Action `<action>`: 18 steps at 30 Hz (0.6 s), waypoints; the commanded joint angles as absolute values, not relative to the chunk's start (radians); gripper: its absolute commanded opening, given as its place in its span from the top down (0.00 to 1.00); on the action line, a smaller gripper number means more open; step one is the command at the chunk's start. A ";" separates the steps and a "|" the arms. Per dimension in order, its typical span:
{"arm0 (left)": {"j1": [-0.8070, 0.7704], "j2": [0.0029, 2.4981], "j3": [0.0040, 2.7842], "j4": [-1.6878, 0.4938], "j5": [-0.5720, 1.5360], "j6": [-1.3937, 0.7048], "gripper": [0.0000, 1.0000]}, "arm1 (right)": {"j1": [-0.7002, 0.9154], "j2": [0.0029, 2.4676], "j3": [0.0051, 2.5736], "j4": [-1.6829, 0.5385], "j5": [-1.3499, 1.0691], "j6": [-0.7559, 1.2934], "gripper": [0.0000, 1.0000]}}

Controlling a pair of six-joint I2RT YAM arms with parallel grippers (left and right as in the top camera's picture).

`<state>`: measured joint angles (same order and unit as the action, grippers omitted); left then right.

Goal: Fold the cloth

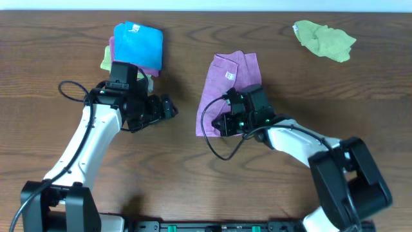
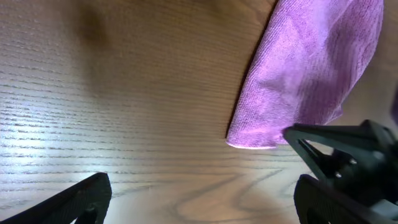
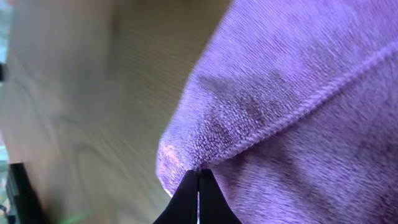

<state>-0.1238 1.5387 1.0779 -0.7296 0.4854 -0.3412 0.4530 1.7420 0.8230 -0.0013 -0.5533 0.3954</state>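
The cloth lies near the middle of the desk, a purple microfibre piece with a small white tag showing on its upper half. It does not lie quite flat: a crease runs down its far part, and the far edge looks partly doubled over.

The right gripper is at the cloth's near-left corner. In the right wrist view its fingertips are pressed together on a hemmed edge, pinching a small bunch of fabric. The left gripper hangs over bare wood just left of the cloth, its jaws spread wide and holding nothing.

The fabric looks light, soft and limp, so it will likely drape and sag from any single hold, and its nap should give the pads good purchase rather than slip. A corner or the stitched hem is probably the best place to take it, since a pinch in the middle would only gather a lump. One corner held alone may drag the rest askew, so a second hold on the neighbouring corner would help.

Well apart at the far left sits a stack topped by a blue cloth, and a lime-green cloth lies crumpled at the far right.
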 commanded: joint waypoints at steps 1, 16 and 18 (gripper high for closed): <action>-0.108 1.523 1.091 -0.733 0.470 -0.320 0.05 | 0.486 1.689 0.869 0.007 -0.576 0.420 0.99; 0.065 1.523 1.091 -0.748 0.499 -0.290 0.05 | 0.641 1.724 0.885 0.152 -0.459 0.525 0.99; 0.080 1.523 1.091 -0.756 0.499 -0.282 0.05 | 0.654 1.758 0.885 0.198 -0.460 0.553 0.99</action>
